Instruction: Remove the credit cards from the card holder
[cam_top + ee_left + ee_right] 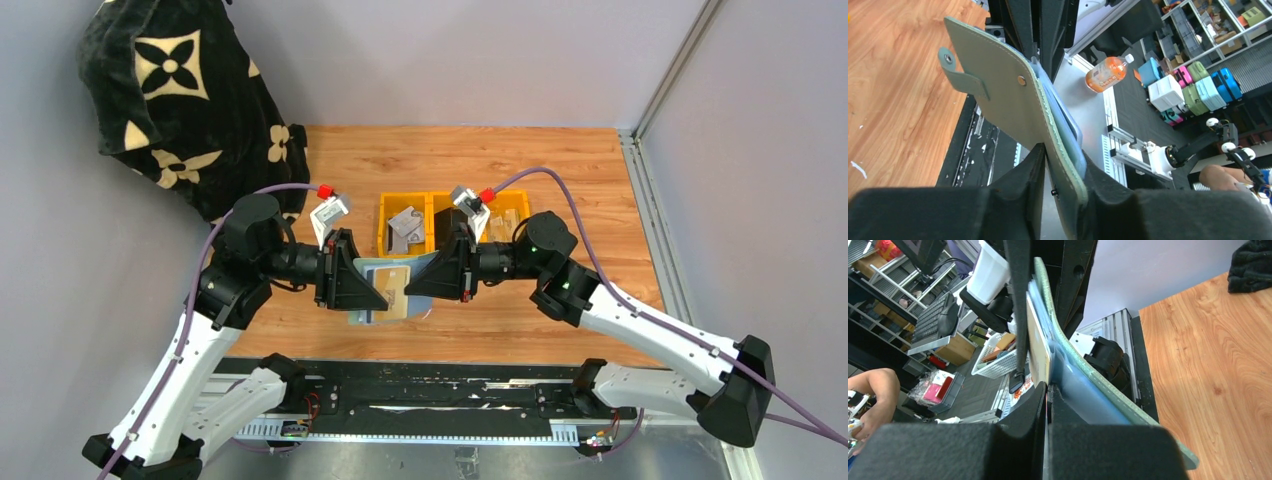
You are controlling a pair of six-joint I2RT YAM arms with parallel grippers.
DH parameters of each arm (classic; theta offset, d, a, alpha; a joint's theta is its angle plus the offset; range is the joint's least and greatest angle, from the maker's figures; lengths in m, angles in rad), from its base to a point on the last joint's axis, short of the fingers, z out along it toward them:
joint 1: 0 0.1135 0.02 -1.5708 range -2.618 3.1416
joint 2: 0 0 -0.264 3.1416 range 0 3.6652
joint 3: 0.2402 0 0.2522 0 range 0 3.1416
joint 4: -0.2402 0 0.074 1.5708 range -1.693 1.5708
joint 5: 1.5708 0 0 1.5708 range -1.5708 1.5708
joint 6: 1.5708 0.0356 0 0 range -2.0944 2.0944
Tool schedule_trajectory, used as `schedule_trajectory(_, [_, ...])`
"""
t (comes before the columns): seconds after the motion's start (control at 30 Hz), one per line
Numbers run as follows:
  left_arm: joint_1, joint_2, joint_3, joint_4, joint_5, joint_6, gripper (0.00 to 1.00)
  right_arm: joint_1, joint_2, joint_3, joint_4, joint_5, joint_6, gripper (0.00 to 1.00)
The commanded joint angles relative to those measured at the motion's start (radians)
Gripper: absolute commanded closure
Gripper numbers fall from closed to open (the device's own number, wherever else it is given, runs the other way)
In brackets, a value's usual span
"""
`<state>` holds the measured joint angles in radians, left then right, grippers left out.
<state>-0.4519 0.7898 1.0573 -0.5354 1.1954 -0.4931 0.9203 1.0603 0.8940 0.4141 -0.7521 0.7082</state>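
Just on the near side of the yellow bins [384, 228], above the wooden table [570, 170], the card holder [373, 272] is held open in the air between the two grippers. The left gripper [380, 298] comes at it from the bins' left. In its wrist view the jaws stand narrowly on either side of the sage-green flap [998, 85], with the closure tab [960, 75] sticking out beyond them. Whether they press on the flap or only flank it I cannot tell. The right gripper [414, 284] reaches in from the bins' right, its jaws pinched tight on the lower edge of a tan credit card [1039, 350]. The card lies flat against the holder's grey-blue inner side; how far it sits in a pocket is hidden. Inside the left bin lie grey pieces [405, 228]. Far to the left of the bins, a black cloth with pale flower shapes [180, 100] hangs by the wall.
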Motion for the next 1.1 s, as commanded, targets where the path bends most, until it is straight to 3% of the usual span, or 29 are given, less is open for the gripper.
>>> schedule_trajectory(0.0, [0.0, -0.026, 0.007, 0.071, 0.133, -0.064, 0.77, -0.031, -0.026, -0.026, 0.042, 0.039, 0.01, 1.0])
schedule_trajectory(0.1, [0.0, -0.027, 0.013, 0.07, 0.139, -0.071, 0.82, -0.035, -0.04, -0.043, 0.046, 0.04, 0.015, 1.0])
schedule_trajectory(0.47, [-0.001, -0.029, 0.018, 0.074, 0.127, -0.082, 0.82, -0.043, -0.083, -0.077, 0.062, 0.037, 0.03, 1.0])
schedule_trajectory(0.67, [0.0, -0.022, 0.032, 0.07, 0.063, -0.086, 1.0, -0.043, -0.103, -0.089, 0.033, 0.031, 0.014, 1.0])
schedule_trajectory(0.77, [0.001, -0.006, 0.078, -0.075, -0.018, 0.056, 1.0, -0.043, -0.115, -0.099, 0.043, 0.04, 0.02, 1.0])
schedule_trajectory(0.9, [0.001, 0.019, 0.11, -0.158, -0.094, 0.149, 1.0, -0.037, -0.052, -0.094, 0.148, 0.018, 0.101, 0.78])
schedule_trajectory(1.07, [0.001, 0.019, 0.112, -0.161, -0.118, 0.156, 1.0, -0.026, 0.006, -0.078, 0.242, -0.003, 0.157, 0.64])
